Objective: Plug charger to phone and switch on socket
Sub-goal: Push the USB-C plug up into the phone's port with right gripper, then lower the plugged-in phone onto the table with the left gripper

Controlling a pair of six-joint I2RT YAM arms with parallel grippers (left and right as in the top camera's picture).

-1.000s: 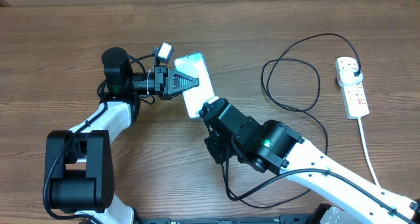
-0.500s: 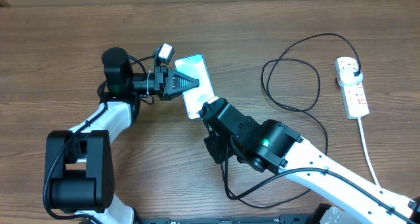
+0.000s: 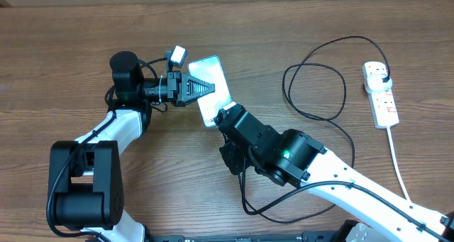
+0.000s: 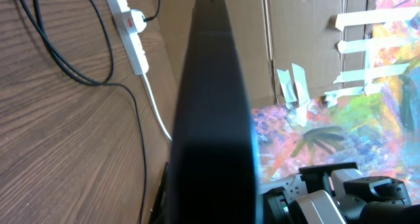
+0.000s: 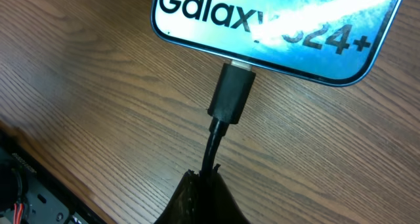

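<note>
Both grippers are clamped, the left on the phone and the right on the charger cable at the phone's end.

The right gripper (image 5: 204, 192) has its fingers pinched together around the thin black cable of the charger (image 5: 231, 92), just behind the connector. The connector's metal tip meets the bottom edge of the phone (image 5: 282, 20) below the dark "Galaxy" text; how deep it sits I cannot tell. The left gripper (image 3: 202, 87) is closed across the phone's width, and its wrist camera sees the phone edge-on as a dark band. The phone is held left of centre above the wooden table (image 3: 71, 43). The cable runs rightward in loose loops to a white plug (image 3: 383, 75) in the far end of the socket (image 3: 383, 100), which is near the right edge, well apart from the phone.
</note>
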